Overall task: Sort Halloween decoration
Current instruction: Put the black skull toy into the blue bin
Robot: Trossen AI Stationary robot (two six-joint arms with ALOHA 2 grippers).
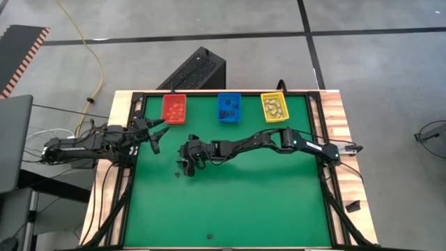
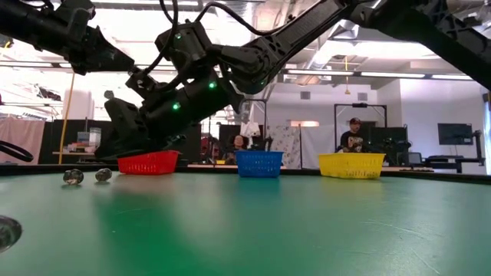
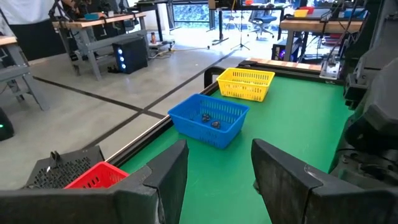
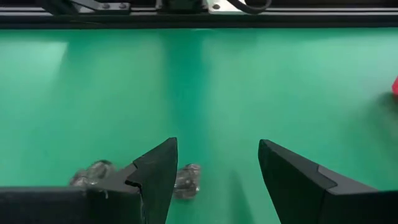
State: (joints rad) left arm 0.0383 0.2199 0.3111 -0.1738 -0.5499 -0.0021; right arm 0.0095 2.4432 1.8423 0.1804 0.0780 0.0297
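Reaching across the green table [image 1: 230,202] from the right side, the right arm held its right gripper [image 1: 187,164] low over the mat, left of centre. Its fingers [image 4: 158,177] stood spread wide with nothing between them. In the right wrist view two small greyish trinkets [image 4: 186,179] lay on the mat just beyond the fingertips, one beside the inner edge of one finger and the other partly hidden behind it. The low view showed the same pair [image 2: 86,176] lying close together on the table, apart from the bins. From above they were only dark specks [image 1: 178,174] just beside the gripper.

Three small bins stood in a row along the far edge of the table: a red bin [image 1: 174,109], a blue bin [image 1: 229,107] and a yellow bin [image 1: 274,107], each already holding a few sorted trinkets. Dark pieces were visible inside the blue bin in the left wrist view.

One more dark trinket [image 1: 210,236] lay alone near the front edge of the table, well apart from everything else.

The left gripper [image 1: 150,132] hovered at the table's left edge, near the red bin, with its fingers [image 3: 168,177] parted and empty.

People sat at desks in the room behind the table [image 2: 353,134].
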